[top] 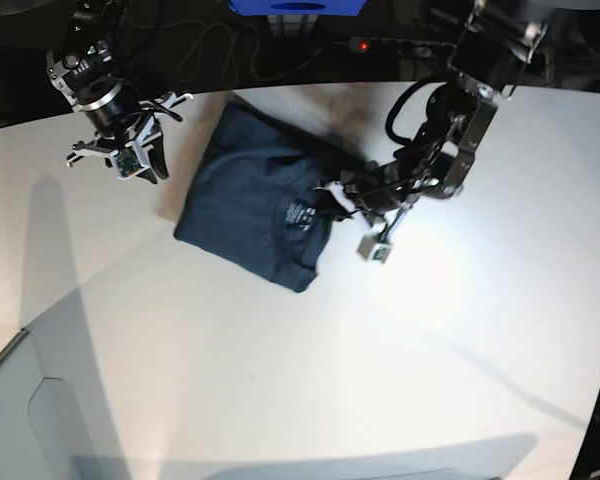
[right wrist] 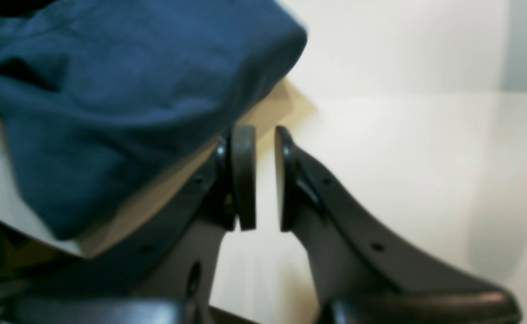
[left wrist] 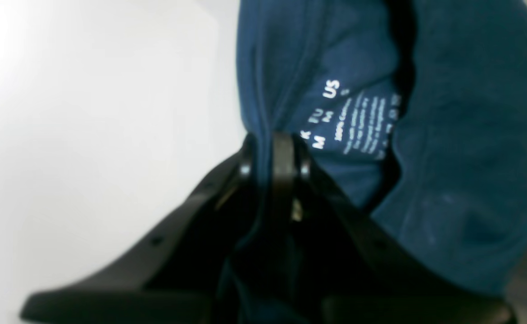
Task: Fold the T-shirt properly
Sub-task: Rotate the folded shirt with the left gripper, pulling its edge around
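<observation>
Left wrist view: fingers (left wrist: 286, 153) pinch the T-shirt (left wrist: 461, 157).

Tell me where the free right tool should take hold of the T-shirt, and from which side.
Grip the T-shirt at its bare outer edge facing the right tool, coming in low from that side. The left tool is already shut on the collar by the label print, so the opposite edge is probably the best free, flat hem to pinch.

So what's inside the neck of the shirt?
Small white label print shows inside the shirt neck, with M and US readable. The left claw pinches the cloth beside it; the smaller lines are too blurry to read.
</observation>
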